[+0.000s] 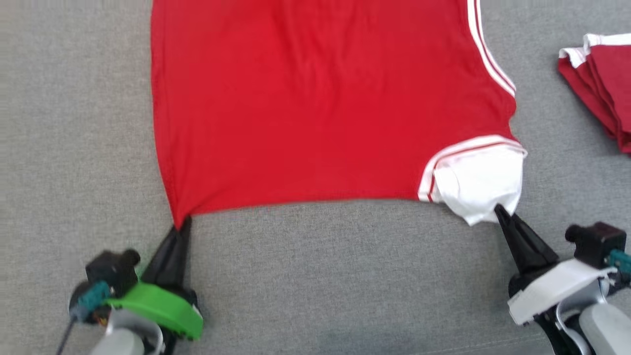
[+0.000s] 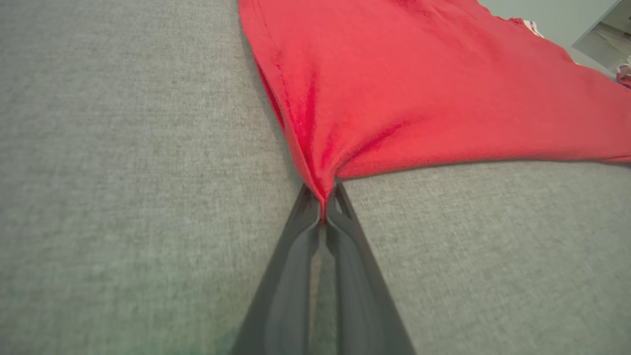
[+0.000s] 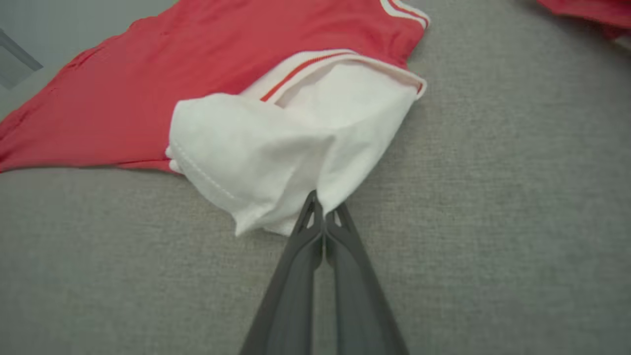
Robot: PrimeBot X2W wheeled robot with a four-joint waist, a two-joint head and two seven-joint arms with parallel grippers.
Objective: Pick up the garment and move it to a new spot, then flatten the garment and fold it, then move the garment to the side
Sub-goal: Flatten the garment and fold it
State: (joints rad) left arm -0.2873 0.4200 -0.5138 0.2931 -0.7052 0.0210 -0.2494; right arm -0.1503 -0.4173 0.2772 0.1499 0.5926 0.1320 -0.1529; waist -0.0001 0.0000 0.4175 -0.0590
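The garment (image 1: 305,98) is a red shirt with white sleeves and white stripes, spread flat on the grey surface. Its near left corner is drawn to a point, and my left gripper (image 1: 181,224) is shut on that corner. In the left wrist view the red cloth (image 2: 394,88) is pinched between the closed fingers of the left gripper (image 2: 324,207). My right gripper (image 1: 500,211) is shut on the edge of the white sleeve (image 1: 480,185) at the near right. In the right wrist view the right gripper (image 3: 323,209) pinches the white sleeve (image 3: 276,143).
A folded stack of red and white clothes (image 1: 604,79) lies at the far right. The grey fabric surface (image 1: 320,276) stretches all around the shirt, with open room at the left and in front.
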